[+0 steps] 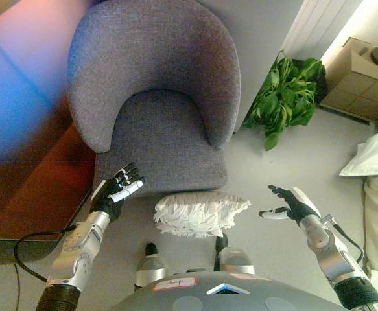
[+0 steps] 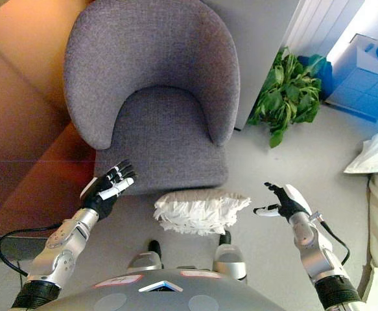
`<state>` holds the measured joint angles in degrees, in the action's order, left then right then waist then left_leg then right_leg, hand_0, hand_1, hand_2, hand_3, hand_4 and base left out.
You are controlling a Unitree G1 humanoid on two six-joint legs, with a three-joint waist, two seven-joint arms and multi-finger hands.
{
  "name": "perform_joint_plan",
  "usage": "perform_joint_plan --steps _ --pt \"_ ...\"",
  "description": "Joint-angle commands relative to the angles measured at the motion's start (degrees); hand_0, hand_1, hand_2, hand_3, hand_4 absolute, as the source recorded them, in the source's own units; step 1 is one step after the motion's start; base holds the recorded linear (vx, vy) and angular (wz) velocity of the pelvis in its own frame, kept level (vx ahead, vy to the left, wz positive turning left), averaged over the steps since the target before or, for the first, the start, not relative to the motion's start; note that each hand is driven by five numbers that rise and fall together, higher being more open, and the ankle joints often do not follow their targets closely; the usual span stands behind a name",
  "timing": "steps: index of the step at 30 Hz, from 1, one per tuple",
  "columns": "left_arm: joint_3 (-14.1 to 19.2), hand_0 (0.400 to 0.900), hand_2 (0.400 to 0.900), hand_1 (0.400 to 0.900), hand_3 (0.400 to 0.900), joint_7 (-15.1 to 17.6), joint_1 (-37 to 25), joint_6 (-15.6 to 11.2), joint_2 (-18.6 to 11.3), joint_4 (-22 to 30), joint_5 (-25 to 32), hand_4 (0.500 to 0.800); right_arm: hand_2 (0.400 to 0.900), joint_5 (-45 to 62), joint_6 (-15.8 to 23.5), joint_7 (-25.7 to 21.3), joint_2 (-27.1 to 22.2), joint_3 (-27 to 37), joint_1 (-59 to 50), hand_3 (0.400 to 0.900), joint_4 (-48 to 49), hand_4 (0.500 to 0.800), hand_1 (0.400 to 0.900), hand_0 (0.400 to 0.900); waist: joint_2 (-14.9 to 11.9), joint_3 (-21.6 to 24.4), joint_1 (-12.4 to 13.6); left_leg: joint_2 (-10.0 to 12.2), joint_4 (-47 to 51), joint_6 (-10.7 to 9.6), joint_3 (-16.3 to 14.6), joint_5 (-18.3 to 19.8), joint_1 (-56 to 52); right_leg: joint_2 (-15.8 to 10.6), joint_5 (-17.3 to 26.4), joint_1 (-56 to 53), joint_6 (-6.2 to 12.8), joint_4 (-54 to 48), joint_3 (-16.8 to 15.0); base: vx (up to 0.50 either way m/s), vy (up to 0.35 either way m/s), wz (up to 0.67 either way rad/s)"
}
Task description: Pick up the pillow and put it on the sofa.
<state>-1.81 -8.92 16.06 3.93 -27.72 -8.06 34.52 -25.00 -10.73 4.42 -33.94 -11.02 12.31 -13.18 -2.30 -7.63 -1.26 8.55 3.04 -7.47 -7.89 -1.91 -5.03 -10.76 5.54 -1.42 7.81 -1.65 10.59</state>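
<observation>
Pillow [image 1: 200,214] lies crosswise before the sofa [image 1: 156,97], between hands with fingers released.

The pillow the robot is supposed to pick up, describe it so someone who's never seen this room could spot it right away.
Find the big grey armchair in the middle of the room. On the floor right at the front edge of its seat lies the pillow, between the robot's open left hand and right hand. It is white with a ruffled, pleated surface, unlike the smooth white cushion at the far right.
</observation>
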Motion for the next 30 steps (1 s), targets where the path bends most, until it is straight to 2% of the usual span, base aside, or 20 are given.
perform_joint_plan --steps 1,7,10,14,19,21,22,26,30 --pt "3.03 0.900 0.900 0.900 0.900 -1.99 -4.58 -2.91 -4.33 4.39 -1.01 0.800 0.900 -7.55 2.23 -0.63 -4.17 -1.49 -8.59 0.900 1.14 0.800 0.900 0.900 -1.33 -0.74 1.35 -0.07 -7.76 4.97 -3.12 5.62 0.12 -4.28 3.46 6.41 3.09 5.69 -0.90 0.02 -0.097 0.27" --pt "2.13 0.900 0.900 0.900 0.900 -2.48 -7.56 -5.45 -5.32 1.87 -0.85 0.800 0.900 -11.43 3.27 -4.41 -3.36 -4.29 -12.45 0.900 -2.92 0.800 0.900 0.900 -1.04 -4.09 1.58 1.24 -14.15 5.13 -0.53 7.36 5.13 -4.77 1.65 12.21 2.91 12.77 -1.84 -0.05 -0.091 0.29" --pt "1.16 0.900 0.900 0.900 0.900 -1.55 -9.96 -8.07 -5.75 1.16 0.43 0.800 0.900 -9.48 4.04 -7.74 -2.96 -5.45 -15.63 0.900 -5.10 0.800 0.900 0.900 -0.80 -7.19 1.55 1.68 -18.51 5.35 1.05 8.29 9.95 -5.64 1.29 17.34 2.84 16.97 -2.93 -0.20 -0.082 0.23" --pt "-0.09 0.900 0.900 0.900 0.900 -0.23 -12.84 -11.47 -5.90 1.95 2.29 0.800 0.900 -6.50 4.04 -9.42 -3.40 -6.03 -19.21 0.900 -5.59 0.800 0.900 0.900 -0.01 -11.29 1.38 1.77 -25.42 5.58 3.15 10.04 16.93 -6.07 -0.28 24.16 2.26 23.33 -4.51 -0.23 -0.041 0.19" --pt "-2.18 0.900 0.900 0.900 0.900 2.20 -16.66 -16.17 -5.84 2.94 3.09 0.800 0.900 -1.72 3.88 -11.35 -5.15 -6.12 -23.33 0.900 -5.28 0.800 0.900 0.900 1.31 -15.51 1.43 1.25 -33.92 5.68 4.38 11.96 26.25 -6.46 -3.86 31.38 1.13 31.02 -4.33 -0.21 -0.013 0.14" --pt "-2.56 0.900 0.900 0.900 0.900 2.62 -18.02 -17.14 -5.72 3.67 3.28 0.800 0.900 0.31 2.94 -11.90 -5.72 -6.48 -25.78 0.900 -5.08 0.800 0.900 0.900 1.60 -16.81 1.61 1.11 -37.27 5.48 4.29 12.76 29.70 -6.37 -5.12 33.56 0.44 33.76 -4.19 -0.16 -0.025 0.12" --pt "-2.83 0.900 0.900 0.900 0.900 3.07 -18.84 -17.57 -5.64 4.06 3.40 0.800 0.900 0.98 2.70 -12.23 -5.84 -6.56 -27.18 0.900 -5.13 0.800 0.900 0.900 1.91 -17.43 1.66 1.40 -40.02 5.23 4.41 14.80 31.34 -6.21 -7.28 34.58 0.43 36.49 -4.20 -0.19 -0.038 0.12" --pt "-3.26 0.900 0.900 0.900 0.900 4.20 -21.40 -19.20 -4.96 4.71 3.80 0.800 0.900 1.66 2.01 -13.19 -6.11 -6.88 -31.32 0.900 -4.99 0.800 0.900 0.900 2.29 -19.13 1.81 2.10 -48.21 5.17 4.54 16.11 39.55 -6.05 -10.07 40.27 -1.34 43.92 -3.83 -0.17 -0.051 0.08" --pt "-3.55 0.900 0.900 0.900 0.900 4.81 -22.98 -20.35 -4.75 5.19 4.26 0.800 0.900 1.95 0.66 -14.60 -6.05 -7.32 -34.40 0.900 -4.50 0.800 0.900 0.900 2.61 -20.56 2.30 2.26 -55.55 4.76 5.99 16.95 45.99 -5.93 -12.92 44.60 -2.52 50.05 -3.65 -0.10 -0.061 0.04"
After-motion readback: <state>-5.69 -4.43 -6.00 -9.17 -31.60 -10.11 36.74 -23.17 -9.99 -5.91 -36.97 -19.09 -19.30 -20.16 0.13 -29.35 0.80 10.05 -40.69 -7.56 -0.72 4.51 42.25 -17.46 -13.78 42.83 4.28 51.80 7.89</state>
